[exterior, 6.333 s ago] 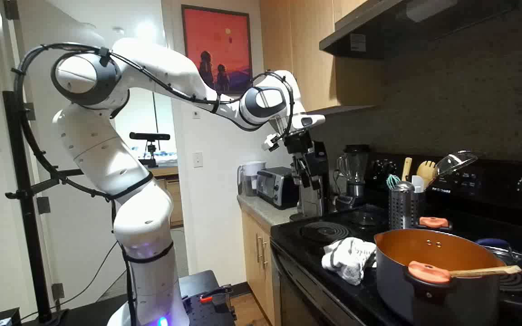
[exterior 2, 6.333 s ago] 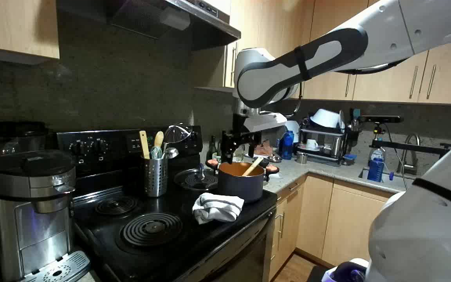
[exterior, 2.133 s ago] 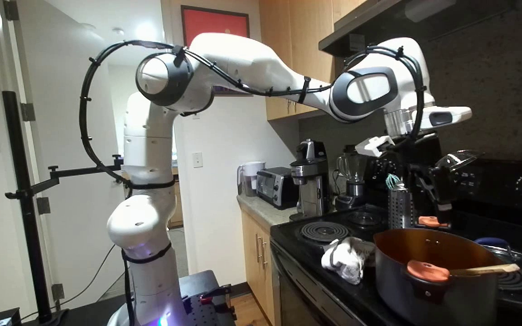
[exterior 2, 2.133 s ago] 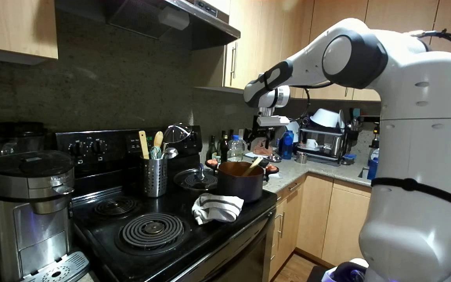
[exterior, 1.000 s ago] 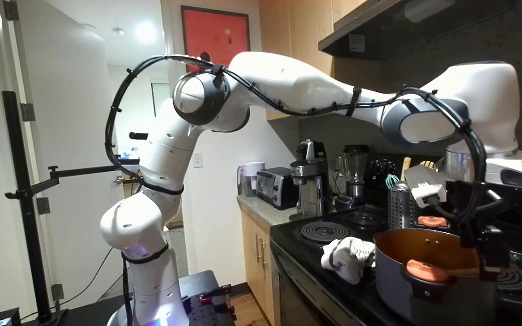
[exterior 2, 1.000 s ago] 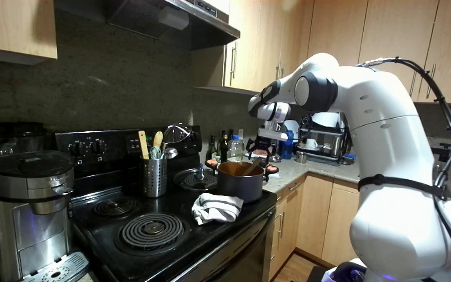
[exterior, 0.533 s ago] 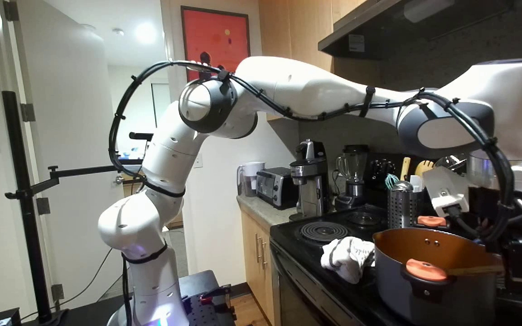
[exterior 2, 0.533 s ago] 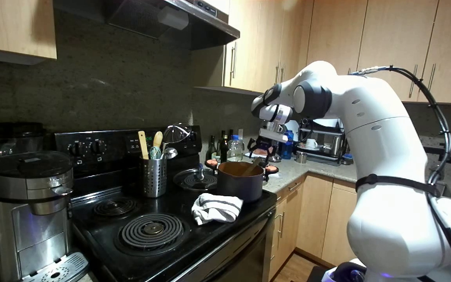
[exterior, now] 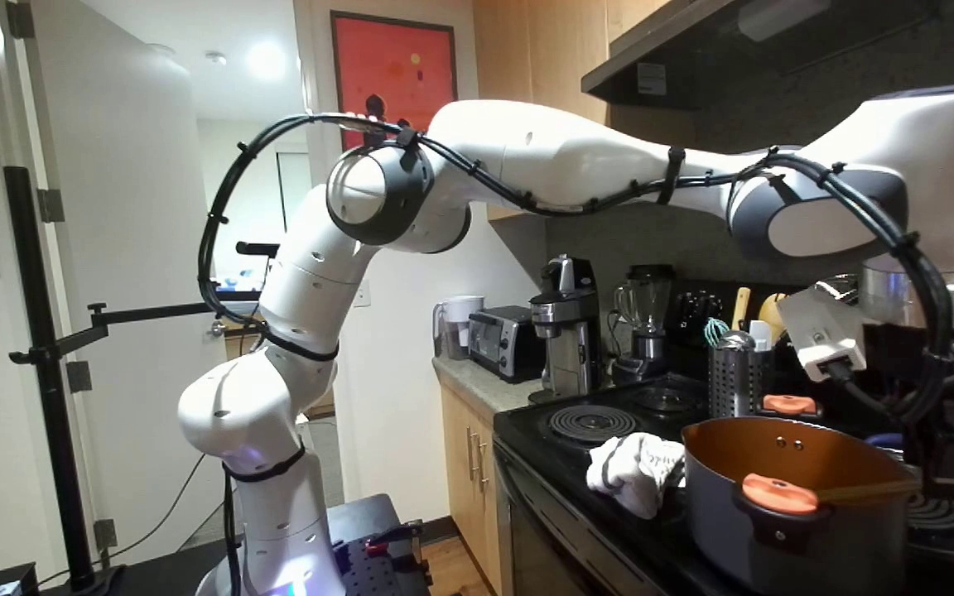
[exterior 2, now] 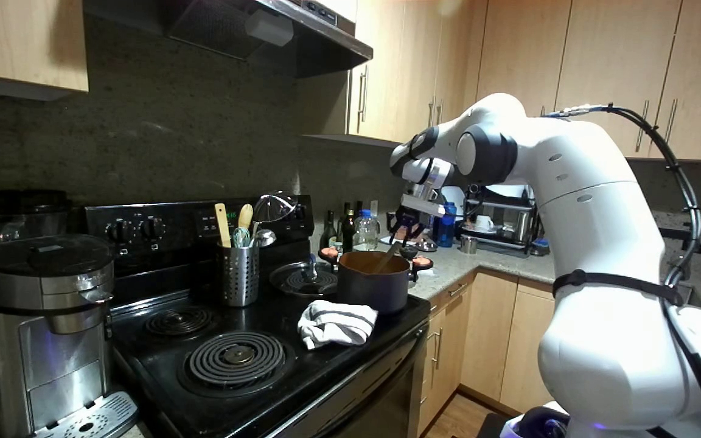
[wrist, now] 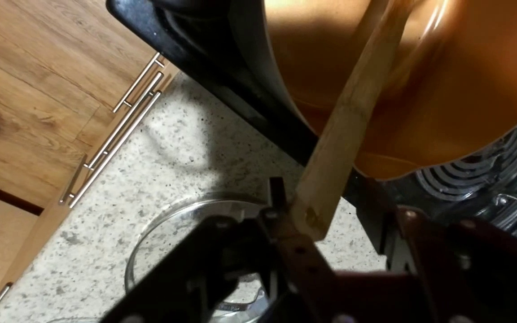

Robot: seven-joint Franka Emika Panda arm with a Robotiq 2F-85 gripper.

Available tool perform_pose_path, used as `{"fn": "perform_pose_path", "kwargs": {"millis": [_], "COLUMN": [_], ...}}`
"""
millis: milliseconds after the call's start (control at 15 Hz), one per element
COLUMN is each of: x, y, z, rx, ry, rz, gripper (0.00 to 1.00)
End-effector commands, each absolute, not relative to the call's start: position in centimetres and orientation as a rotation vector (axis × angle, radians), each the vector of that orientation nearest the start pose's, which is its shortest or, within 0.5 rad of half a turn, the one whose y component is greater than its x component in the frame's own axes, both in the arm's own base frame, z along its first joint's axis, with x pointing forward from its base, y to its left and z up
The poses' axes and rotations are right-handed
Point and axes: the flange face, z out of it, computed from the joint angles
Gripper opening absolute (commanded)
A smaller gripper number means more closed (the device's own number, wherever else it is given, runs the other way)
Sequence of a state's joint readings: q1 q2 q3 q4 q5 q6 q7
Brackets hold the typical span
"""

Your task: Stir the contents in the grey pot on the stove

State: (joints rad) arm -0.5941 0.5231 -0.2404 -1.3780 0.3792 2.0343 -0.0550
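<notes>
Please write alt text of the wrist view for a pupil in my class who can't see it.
A long pale wooden utensil crosses the rim of a wide round grey pot with an orange-brown inside, its near end between the fingers of an open black mechanical pincer. Beneath is a pale speckled countertop.

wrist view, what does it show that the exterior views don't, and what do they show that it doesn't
Only the wrist view shows a dark spot near the end of the wooden handle and, clearly, a gap beside that handle inside the gripper.

Only the exterior views show the striped towel, the perforated utensil holder and the range hood.

All share the grey pot, the handle leaning into it, the stove and the gripper.
</notes>
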Motion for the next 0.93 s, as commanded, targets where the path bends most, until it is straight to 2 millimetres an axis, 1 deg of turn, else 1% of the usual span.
{"fn": "perform_pose_path", "kwargs": {"millis": [0,133,200,267,467,533,667,733,800,867], "x": [52.4,52.5,52.6,52.7,53.0,53.1,53.1,53.1,53.1,53.1], "y": [-48.8,-48.6,-48.6,-48.6,-48.7,-48.7,-48.8,-48.8,-48.8,-48.8], "z": [42.6,42.0,41.7,41.6,41.5,41.6,41.9,42.0,42.2,42.4], "rx": [-2.683,-2.68,-2.681,-2.683,-2.684,-2.683,-2.685,-2.686,-2.685,-2.684], "ry": [1.242,1.235,1.233,1.23,1.23,1.227,1.224,1.223,1.222,1.22], "rz": [-0.284,-0.258,-0.253,-0.255,-0.27,-0.278,-0.29,-0.294,-0.302,-0.309], "gripper": [0.73,0.86,0.94,0.99,1.0,0.79,0.73,0.66,0.57,0.5]}}
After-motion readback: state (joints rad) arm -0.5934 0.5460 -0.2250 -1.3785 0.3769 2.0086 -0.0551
